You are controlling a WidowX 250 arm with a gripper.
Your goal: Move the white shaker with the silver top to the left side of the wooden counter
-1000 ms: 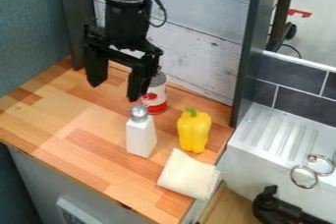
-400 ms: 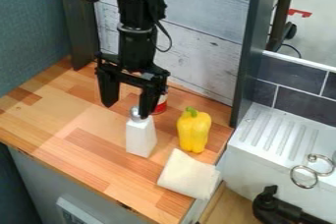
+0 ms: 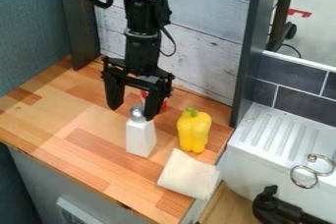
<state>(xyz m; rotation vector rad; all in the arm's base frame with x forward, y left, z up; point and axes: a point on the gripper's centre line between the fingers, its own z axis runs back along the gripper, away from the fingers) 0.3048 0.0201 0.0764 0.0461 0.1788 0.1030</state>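
1. Above the middle of the wooden desk [image 3: 59,115], the pincer [image 3: 133,113] is released, its two fingers spread wide on either side of the metal top of a white shaker [image 3: 140,138]. One fingertip looks very near that top, though whether they touch is hard to tell from this angle.
2. On the desk, the shaker stands upright below the pincer. A red-and-white can [image 3: 162,103] is behind, partly hidden by the pincer. A yellow bell pepper [image 3: 194,132] stands to the right in the view, and a folded cream cloth [image 3: 188,175] lies at the near right edge.
3. Around the desk are a blue-grey panel [image 3: 33,31] at left, a whitewashed plank wall [image 3: 203,26] behind, and at right a ribbed white sink unit [image 3: 279,134] with metal rings [image 3: 304,176], below dark tiles [image 3: 305,90].
4. From the top edge, the black arm [image 3: 141,48] hangs nearly vertical, with the pincer pointing down.
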